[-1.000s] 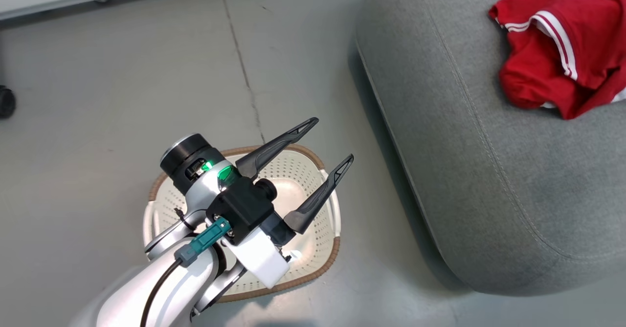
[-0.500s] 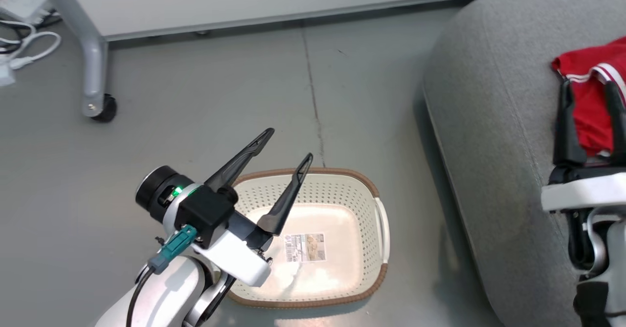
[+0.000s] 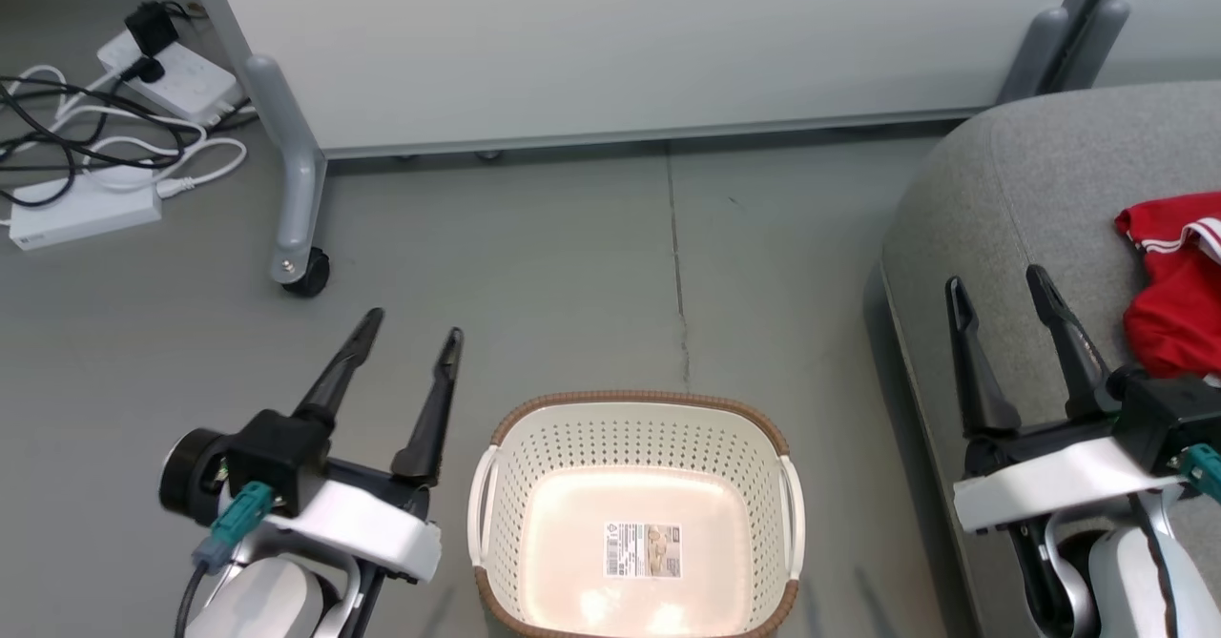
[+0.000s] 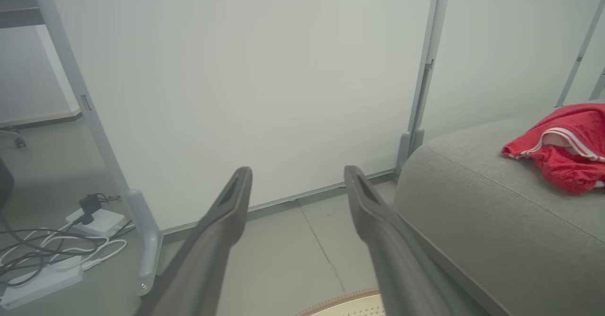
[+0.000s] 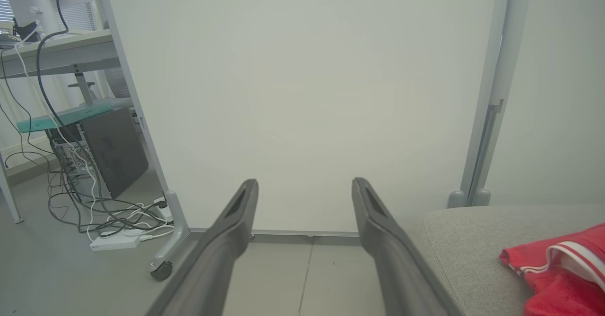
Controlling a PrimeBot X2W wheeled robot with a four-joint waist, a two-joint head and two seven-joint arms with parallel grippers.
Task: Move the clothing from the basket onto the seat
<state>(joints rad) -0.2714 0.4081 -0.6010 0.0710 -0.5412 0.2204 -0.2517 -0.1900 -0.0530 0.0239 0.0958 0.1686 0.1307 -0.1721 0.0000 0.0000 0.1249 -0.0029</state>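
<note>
Basket (image 3: 637, 398) stands upright on the grey floor (image 3: 534, 257) at the near edge of the head view, between the two arms. Its perforated cream walls and brown rim are plain to see, and its bottom lies bare with a paper label (image 3: 643, 550) at the middle.

Left gripper (image 3: 415, 324) hangs just left of the basket over the floor, fingers pointing away from the robot. Its jaws are spread wide and have hold of nothing. In the left wrist view both dark fingers stand well apart, with only the floor and the panel beyond showing between them.

Right gripper (image 3: 994, 279) hangs to the right of the basket, over the near left edge of the seat (image 3: 1030, 190). Its jaws are likewise spread wide and grip nothing. It is near the garment but apart from it.

Seat, a large grey cushion with rounded edges, lies right of the basket and apart from it. Clothing (image 3: 1173, 314), red with white stripe trim, lies crumpled on top of the seat at the right edge of the head view. It rests on the cushion, outside the basket.

Further off, a pale partition (image 3: 610, 37) runs across the room on grey legs, one ending in a black castor (image 3: 307, 274). White power strips (image 3: 81, 214) and tangled cables (image 3: 57, 133) lie on the floor at far left.
</note>
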